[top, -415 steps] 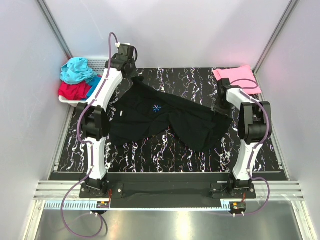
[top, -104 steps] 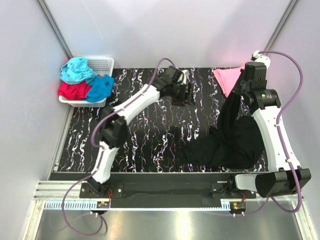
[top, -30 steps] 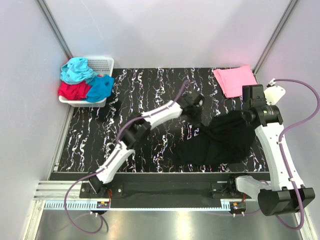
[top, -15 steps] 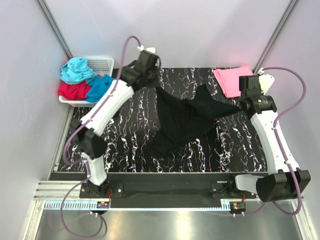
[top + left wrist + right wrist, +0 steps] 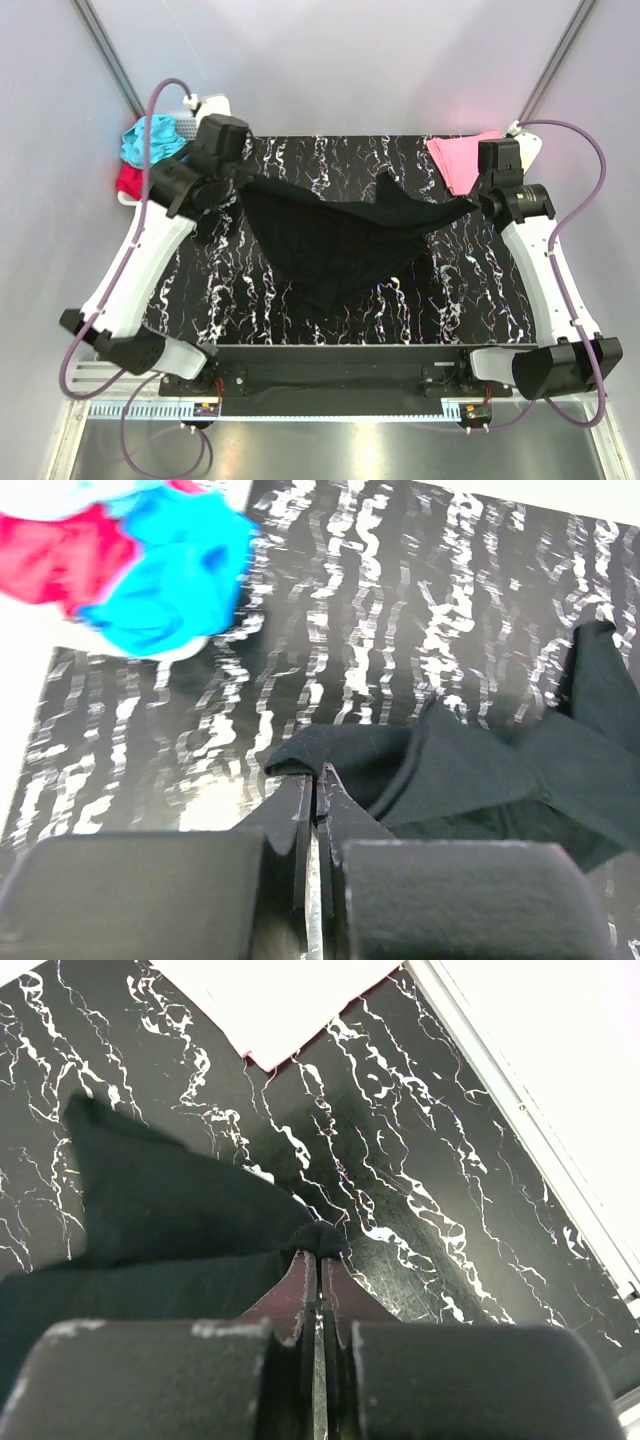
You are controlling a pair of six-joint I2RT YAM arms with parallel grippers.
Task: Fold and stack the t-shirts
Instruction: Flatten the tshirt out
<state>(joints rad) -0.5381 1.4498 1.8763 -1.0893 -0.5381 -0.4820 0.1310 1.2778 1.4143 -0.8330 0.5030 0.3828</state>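
Overall, white walls (image 5: 350,60) boxed one black marbled worktop (image 5: 230,300); left tool (image 5: 318,780) and right tool (image 5: 318,1250) both clenched one black t-shirt (image 5: 340,235).

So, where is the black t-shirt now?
In the top view the black t-shirt spans the middle of the table, its ends held by the left gripper and the right gripper, near the pink t-shirt.

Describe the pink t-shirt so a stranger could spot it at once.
On the black marbled table, look to the far right corner. The pink t-shirt lies flat there; the black t-shirt is stretched across the middle, and the teal t-shirt is bunched far left.
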